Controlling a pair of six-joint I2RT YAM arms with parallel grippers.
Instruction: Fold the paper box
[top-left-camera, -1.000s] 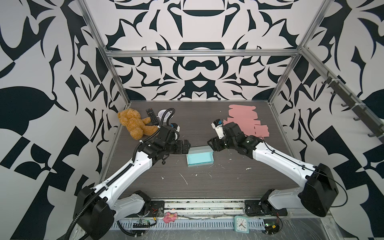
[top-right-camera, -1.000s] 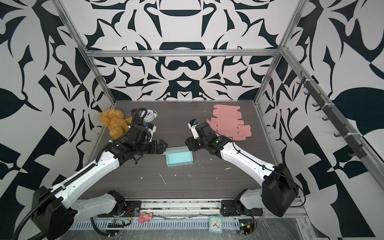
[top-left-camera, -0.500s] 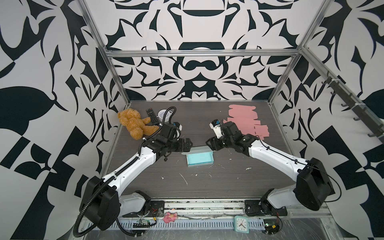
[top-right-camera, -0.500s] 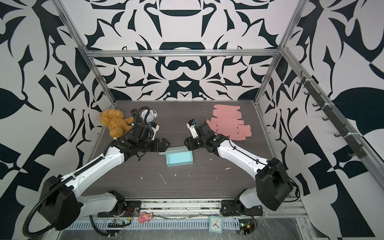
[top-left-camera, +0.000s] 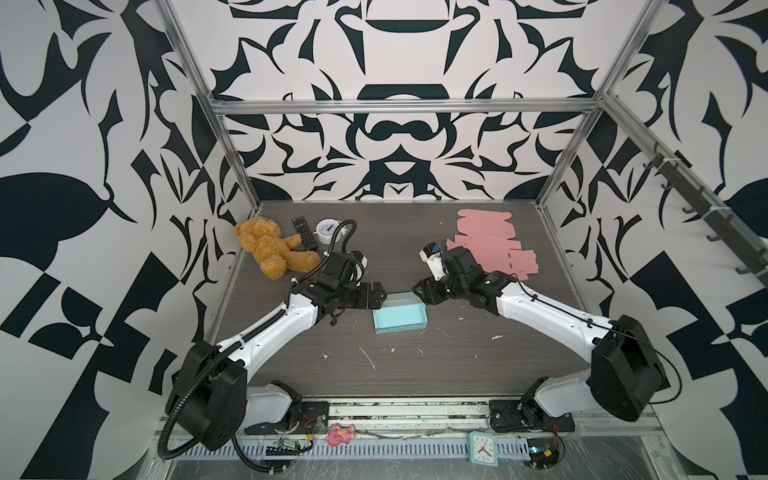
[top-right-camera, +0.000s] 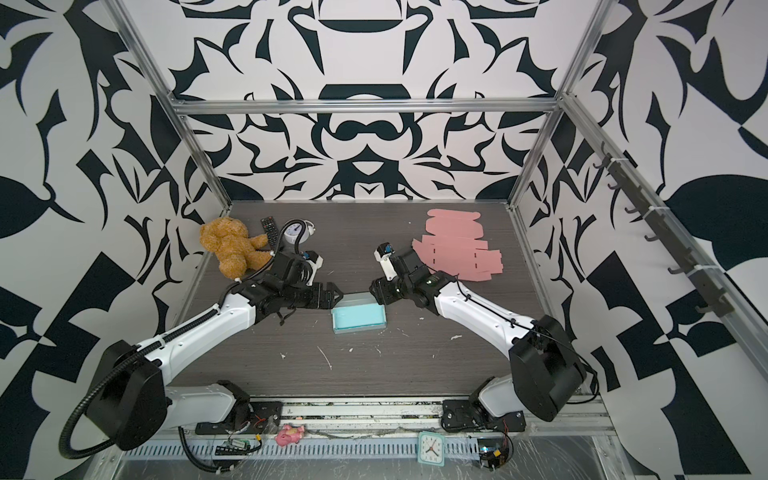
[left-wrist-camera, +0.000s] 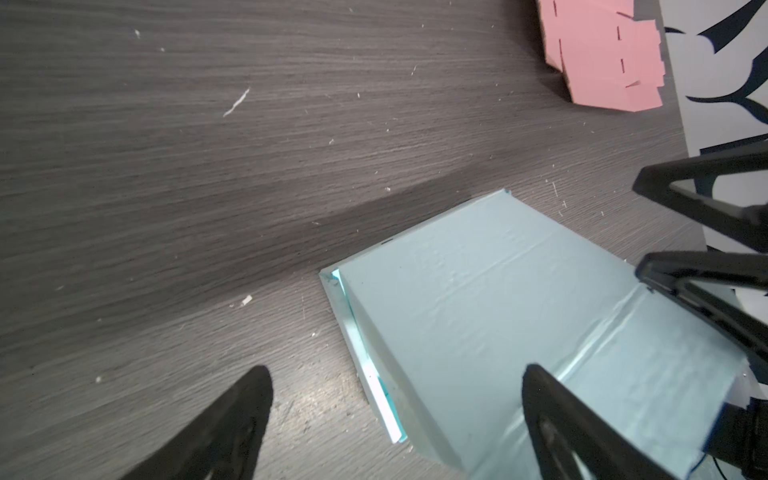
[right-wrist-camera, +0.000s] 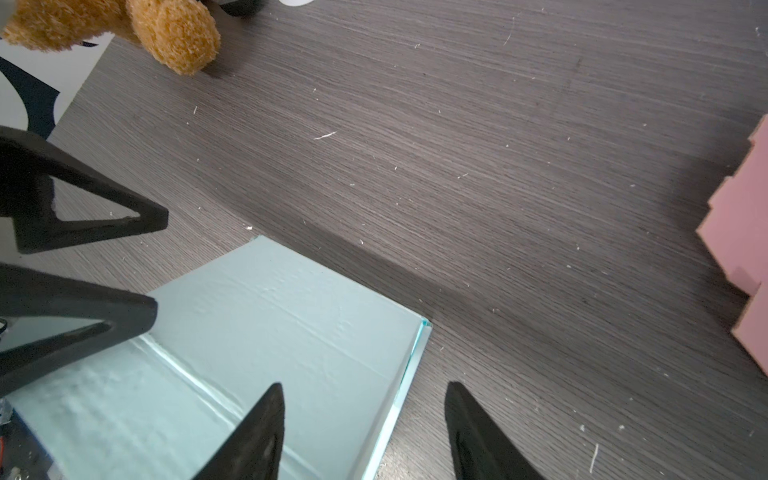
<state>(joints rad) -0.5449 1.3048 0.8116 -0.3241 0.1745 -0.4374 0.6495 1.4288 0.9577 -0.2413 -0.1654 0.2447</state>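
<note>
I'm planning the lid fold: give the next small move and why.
Probably tip the lid forward onto the box: it stands raised along the rear edge, the teal inside shows, and the open left gripper and right gripper flank its ends.

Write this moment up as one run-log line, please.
paper box: on table | left gripper: open, at its far-left corner | right gripper: open, at its far-right corner

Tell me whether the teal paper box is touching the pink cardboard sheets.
Apart. The left wrist view shows bare tabletop between the teal paper box and the pink cardboard sheets; both top views agree.
</note>
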